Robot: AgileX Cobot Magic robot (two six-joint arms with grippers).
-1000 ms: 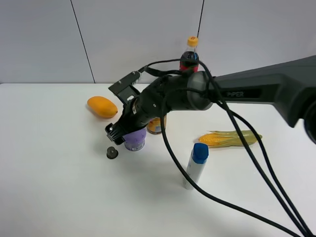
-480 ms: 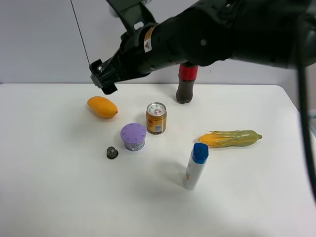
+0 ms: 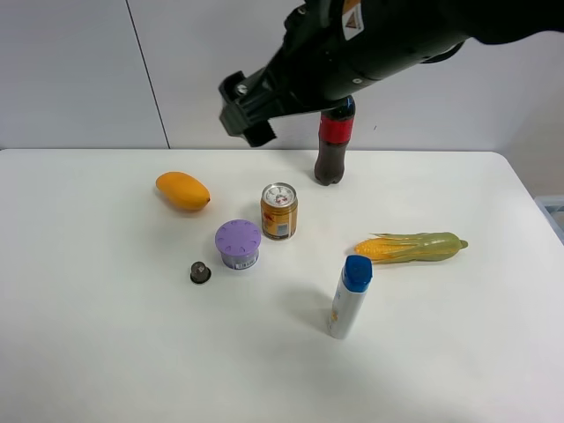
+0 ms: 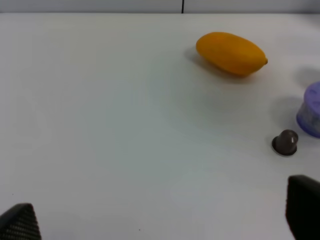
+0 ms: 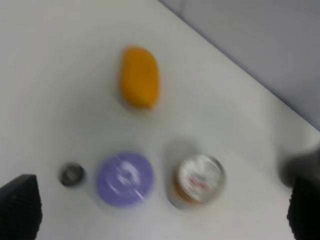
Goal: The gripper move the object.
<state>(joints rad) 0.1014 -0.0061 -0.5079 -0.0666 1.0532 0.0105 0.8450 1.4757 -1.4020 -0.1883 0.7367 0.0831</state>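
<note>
The object (image 3: 238, 244), a squat round container with a lilac dotted lid, stands on the white table (image 3: 106, 335) next to a gold can (image 3: 279, 211). My right gripper (image 3: 247, 110) hangs high above the table's back, well clear of the object, on the thick dark arm. In the blurred right wrist view the object (image 5: 125, 179) lies far below the right gripper (image 5: 160, 212), whose fingertips (image 5: 17, 210) stand wide apart and empty. The left gripper (image 4: 162, 220) is open and empty over bare table; the object (image 4: 312, 110) shows at that view's edge.
An orange mango (image 3: 182, 190) lies left of the can. A tiny dark capsule (image 3: 201, 272) sits just left of the object. A cola bottle (image 3: 333, 145) stands at the back, a corn cob (image 3: 410, 247) at the right, and a blue-capped white bottle (image 3: 348, 297) in front.
A second ago my right gripper was down on the object. It has let go, risen high and swung back to the right. The object stays where it stood.
</note>
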